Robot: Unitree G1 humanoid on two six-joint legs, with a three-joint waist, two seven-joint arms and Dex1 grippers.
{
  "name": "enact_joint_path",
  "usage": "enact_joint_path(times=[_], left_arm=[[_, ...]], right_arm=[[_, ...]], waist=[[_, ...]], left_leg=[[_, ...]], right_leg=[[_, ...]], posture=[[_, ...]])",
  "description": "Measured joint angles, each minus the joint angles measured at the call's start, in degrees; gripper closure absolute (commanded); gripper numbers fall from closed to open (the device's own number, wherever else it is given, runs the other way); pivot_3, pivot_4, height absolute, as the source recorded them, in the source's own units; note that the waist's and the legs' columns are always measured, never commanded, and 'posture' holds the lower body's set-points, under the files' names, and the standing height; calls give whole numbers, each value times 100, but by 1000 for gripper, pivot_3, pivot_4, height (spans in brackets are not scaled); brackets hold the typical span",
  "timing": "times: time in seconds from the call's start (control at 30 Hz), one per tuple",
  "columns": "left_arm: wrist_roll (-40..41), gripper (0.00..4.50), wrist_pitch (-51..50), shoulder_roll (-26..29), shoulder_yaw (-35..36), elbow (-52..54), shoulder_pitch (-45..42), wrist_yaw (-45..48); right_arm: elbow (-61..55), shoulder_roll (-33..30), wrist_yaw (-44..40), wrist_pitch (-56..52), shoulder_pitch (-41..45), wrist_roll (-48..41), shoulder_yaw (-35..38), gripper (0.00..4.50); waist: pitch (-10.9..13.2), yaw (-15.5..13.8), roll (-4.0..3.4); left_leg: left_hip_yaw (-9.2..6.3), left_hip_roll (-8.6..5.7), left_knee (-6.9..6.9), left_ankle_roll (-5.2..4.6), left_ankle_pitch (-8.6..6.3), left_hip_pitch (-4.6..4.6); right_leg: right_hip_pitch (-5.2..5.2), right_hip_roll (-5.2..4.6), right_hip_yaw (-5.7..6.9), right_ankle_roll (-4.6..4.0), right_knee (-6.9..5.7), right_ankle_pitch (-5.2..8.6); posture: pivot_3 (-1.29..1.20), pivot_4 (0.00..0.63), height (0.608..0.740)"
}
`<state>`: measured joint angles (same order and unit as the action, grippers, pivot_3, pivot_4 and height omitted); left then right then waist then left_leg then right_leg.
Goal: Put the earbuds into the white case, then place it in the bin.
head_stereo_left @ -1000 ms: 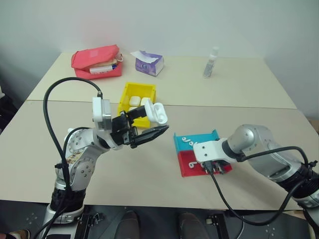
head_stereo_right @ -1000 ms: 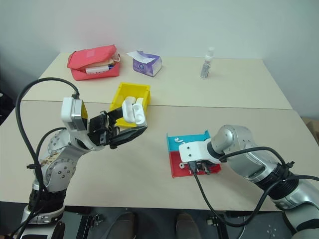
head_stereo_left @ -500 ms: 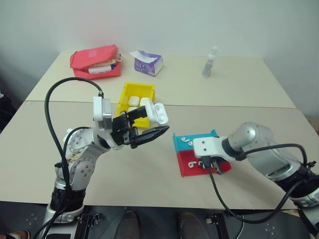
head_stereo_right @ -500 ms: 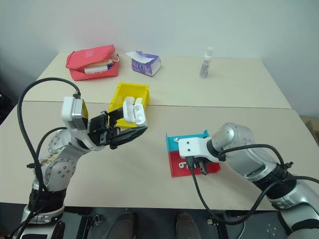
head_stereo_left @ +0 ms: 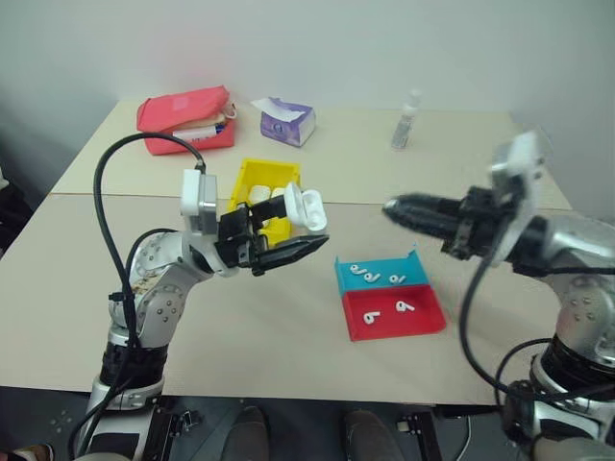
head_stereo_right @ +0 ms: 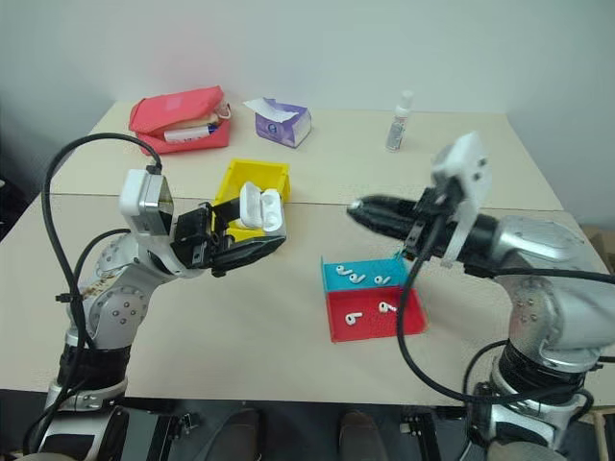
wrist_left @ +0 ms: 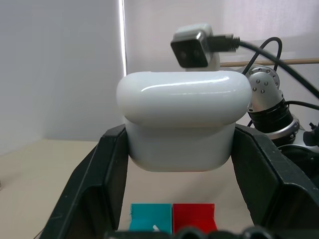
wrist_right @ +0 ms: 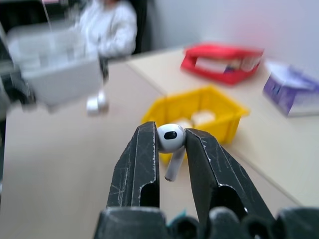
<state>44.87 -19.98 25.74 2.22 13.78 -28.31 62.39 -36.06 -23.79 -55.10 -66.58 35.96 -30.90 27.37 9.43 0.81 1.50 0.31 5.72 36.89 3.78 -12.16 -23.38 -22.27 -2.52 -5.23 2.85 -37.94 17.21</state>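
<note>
My left gripper is shut on the white case, held up over the table with its lid hinged open; its body fills the space between the fingers in the left wrist view. My right gripper hovers level to the right of the case, pointing at it, shut on one earbud whose stem hangs below the pads. More earbuds lie in the teal tray and in the red tray. The yellow bin stands behind the case with white cases inside.
A red pouch, a purple tissue pack and a small clear bottle stand along the far side of the table. A person in white sits beyond the table in the right wrist view.
My right gripper has lifted off the red tray with an earbud and swung up to point left toward the case. The left gripper has stayed put with the case.
</note>
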Motion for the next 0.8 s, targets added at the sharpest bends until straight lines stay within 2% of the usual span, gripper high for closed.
enact_joint_path(times=[0.1, 0.23, 0.5, 0.8], left_arm=[[56, 1718, -209, 109, 23, -119, -318, 2], [112, 1718, -260, 243, 79, -126, -465, 191], [4, 1718, -248, 201, 36, -124, -418, 251], [-37, 1718, -255, 184, 33, -309, -403, 362]], right_arm=[[53, 391, 351, 44, 293, -626, 127, 3877], [329, 530, 656, 430, 517, -1218, -3, 3877], [589, 594, 1225, 1157, 529, -1341, -937, 3877], [586, 661, 1590, 1525, 401, -1756, -1437, 3877]], waist=[[0, 21, -1], [-1, 20, -2], [-1, 19, -3], [0, 17, -3]], left_leg=[[-1, 0, -1, 0, 0, 1], [0, 0, -5, -1, 0, 0], [-1, 0, -5, -1, 0, -6], [-1, 1, -5, -1, 0, -6]], right_leg=[[-2, 1, 0, 0, -6, 0], [-1, 1, 0, 0, 0, 0], [-7, 0, 1, 0, -1, 0], [-7, 1, 1, 1, -1, 0]], posture=[[0, 150, 740], [0, 150, 740], [0, 150, 740], [0, 150, 740]])
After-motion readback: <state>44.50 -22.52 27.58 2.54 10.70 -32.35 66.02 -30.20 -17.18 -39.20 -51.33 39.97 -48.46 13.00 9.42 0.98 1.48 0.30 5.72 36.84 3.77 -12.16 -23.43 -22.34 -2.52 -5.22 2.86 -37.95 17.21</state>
